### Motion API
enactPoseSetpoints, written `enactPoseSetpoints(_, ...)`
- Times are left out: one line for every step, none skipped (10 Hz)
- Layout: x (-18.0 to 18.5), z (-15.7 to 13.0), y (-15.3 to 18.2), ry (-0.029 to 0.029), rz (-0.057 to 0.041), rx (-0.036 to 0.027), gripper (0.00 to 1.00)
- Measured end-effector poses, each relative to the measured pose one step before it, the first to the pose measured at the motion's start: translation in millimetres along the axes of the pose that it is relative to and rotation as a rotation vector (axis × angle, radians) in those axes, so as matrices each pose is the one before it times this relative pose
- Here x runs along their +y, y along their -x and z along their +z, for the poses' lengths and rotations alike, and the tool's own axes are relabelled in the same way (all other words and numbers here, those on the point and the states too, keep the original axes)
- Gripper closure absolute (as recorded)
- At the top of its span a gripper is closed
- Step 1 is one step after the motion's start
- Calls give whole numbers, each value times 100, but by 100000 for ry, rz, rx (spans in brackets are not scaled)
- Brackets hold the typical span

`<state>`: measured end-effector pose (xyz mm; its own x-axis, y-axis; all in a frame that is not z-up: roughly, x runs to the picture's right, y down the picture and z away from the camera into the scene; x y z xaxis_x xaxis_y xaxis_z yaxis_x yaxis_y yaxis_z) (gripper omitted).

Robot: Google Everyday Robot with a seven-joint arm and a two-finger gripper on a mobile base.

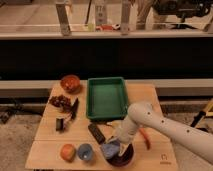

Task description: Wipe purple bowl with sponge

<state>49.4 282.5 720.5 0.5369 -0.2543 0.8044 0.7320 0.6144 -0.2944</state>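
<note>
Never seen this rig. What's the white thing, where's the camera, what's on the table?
The white tube is a robot arm on a mobile base, ending in a two-finger pincer. One camera looks down at the wooden table from in front; its mounting isn't recorded. The pincer is low over the purple bowl at the near edge, with the light blue sponge at its tip; the grip itself isn't visible. Also there: a green tray, orange bowl, blue cup and a round orange fruit.
</note>
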Motion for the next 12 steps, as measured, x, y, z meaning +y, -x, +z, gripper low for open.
enactPoseSetpoints(534,153,855,2503,-1692,27,100)
enactPoseSetpoints(574,137,411,1896,-283,45,100)
enactPoseSetpoints(1135,139,412,3018,582,17,100)
enactPoseSetpoints(601,-6,-6,1020,683,-73,100)
enactPoseSetpoints(754,-124,-254,661,1451,-157,100)
enactPoseSetpoints(616,-162,-295,206,723,-86,100)
enactPoseSetpoints(580,-375,-497,-253,1242,296,100)
enactPoseSetpoints(70,-257,-444,-78,311,298,100)
enactPoseSetpoints(-161,-126,-284,43,-167,342,100)
enactPoseSetpoints(-732,-138,-563,-172,-469,450,100)
enactPoseSetpoints(-811,-143,-506,-140,-522,307,100)
enactPoseSetpoints(-749,45,-330,-44,-794,16,100)
